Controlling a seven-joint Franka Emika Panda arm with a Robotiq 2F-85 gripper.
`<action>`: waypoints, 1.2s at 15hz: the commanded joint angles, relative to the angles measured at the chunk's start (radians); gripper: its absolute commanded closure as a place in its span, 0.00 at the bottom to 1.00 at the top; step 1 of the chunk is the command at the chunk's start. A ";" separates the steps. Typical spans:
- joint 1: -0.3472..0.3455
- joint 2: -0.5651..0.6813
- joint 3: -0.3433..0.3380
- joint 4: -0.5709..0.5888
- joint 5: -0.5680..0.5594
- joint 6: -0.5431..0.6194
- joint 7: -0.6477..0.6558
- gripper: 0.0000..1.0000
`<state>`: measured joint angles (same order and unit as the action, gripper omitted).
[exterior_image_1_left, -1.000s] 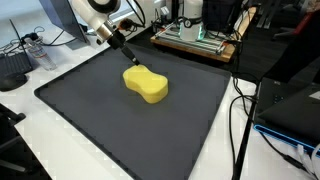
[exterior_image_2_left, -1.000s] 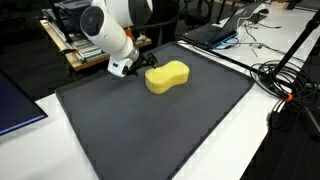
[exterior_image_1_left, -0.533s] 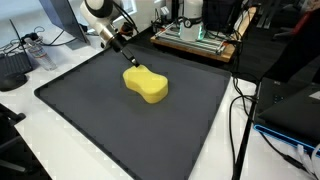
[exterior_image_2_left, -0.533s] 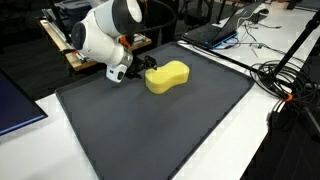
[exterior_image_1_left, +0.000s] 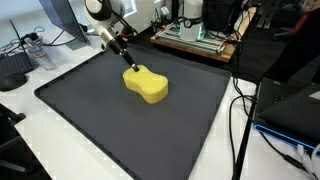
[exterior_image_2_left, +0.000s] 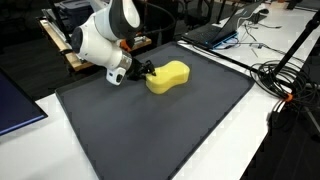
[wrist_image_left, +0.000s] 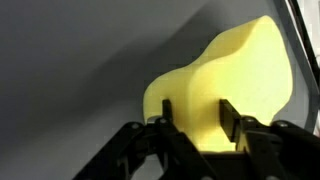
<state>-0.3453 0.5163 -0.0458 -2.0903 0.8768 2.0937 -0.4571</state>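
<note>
Stage: grasp in the making, no lift yet | jaws half-spread astride one end lobe of the yellow sponge (wrist_image_left: 235, 85), touching it; firm pinch or not, cannot tell | sponge lies flat mid-mat on the dark mat (exterior_image_1_left: 110, 130) on the counter (exterior_image_1_left: 40, 160) | around: cables (exterior_image_1_left: 240, 120), laptop (exterior_image_2_left: 215, 33), well apart; nothing seems to block

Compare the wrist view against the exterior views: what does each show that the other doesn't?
Wrist only: a close-up of the fingers of the gripper straddling one end lobe of the yellow sponge; whether they press it is unclear. Exterior only: the sponge's whole peanut outline, the edges of the dark mat, the white arm, and cables beside the mat. Shared: the sponge lying on the mat with the gripper at its end.
</note>
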 joint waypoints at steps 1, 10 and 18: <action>0.014 0.003 -0.011 -0.003 0.043 0.016 -0.024 0.81; 0.017 -0.002 -0.012 -0.003 0.059 0.005 -0.026 1.00; 0.017 -0.005 -0.012 0.000 0.056 -0.001 -0.024 0.99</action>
<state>-0.3393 0.5163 -0.0470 -2.0891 0.8983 2.0939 -0.4572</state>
